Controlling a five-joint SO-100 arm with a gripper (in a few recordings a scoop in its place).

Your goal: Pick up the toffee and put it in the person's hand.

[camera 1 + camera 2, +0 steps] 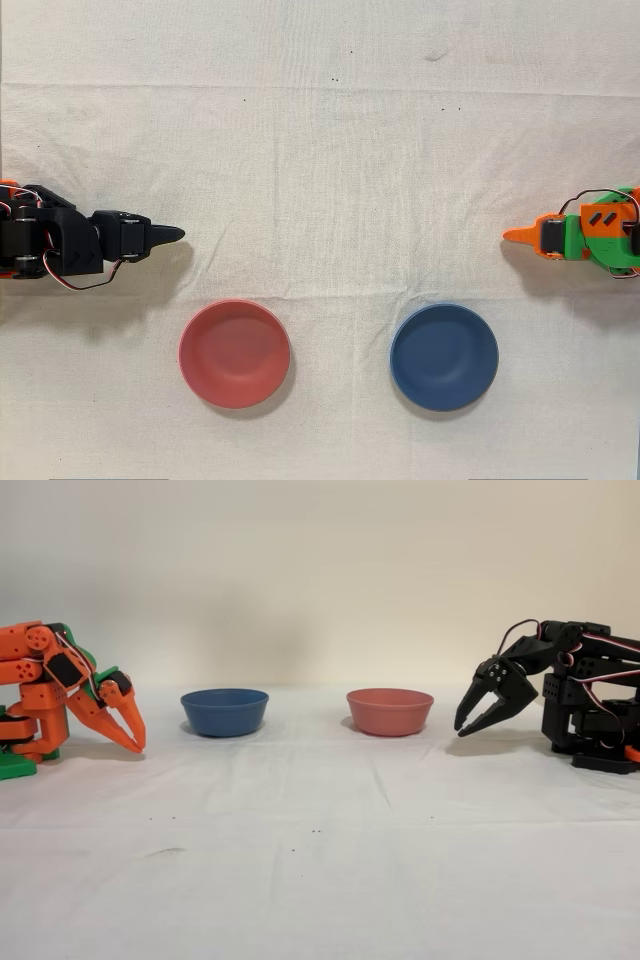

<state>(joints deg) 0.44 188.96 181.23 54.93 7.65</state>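
You have no toffee to go for yet: neither camera lets you find the sweet on the cloth, and no person's hand has reached in to receive it. Both bowls look empty from above, so the toffee is not sitting in either of them as far as you can tell. Judge this as the very start of the task, with the pickup not begun.

Your gripper (468, 725) hangs off the black arm (50, 245) at the left edge of the overhead view, which is the right side of the fixed view. From the side you can see its fingers closed, tips pointing down just above the table, with nothing between them. It sits folded back near its base, well apart from both bowls.

The red bowl (235, 353) is the closer of the two to your gripper, lying nearer the bottom of the overhead view and a little to its right; the blue bowl (444, 357) is further right, level with it. The orange arm (70, 695) stands idle on the opposite side.

Your next move calls for waiting until the toffee and the hand can be located, then widening the fingers only slightly, since the sweet is tiny and its shiny wrapper may slip.

The white cloth (320, 150) carries a few dark specks, none resembling a sweet.
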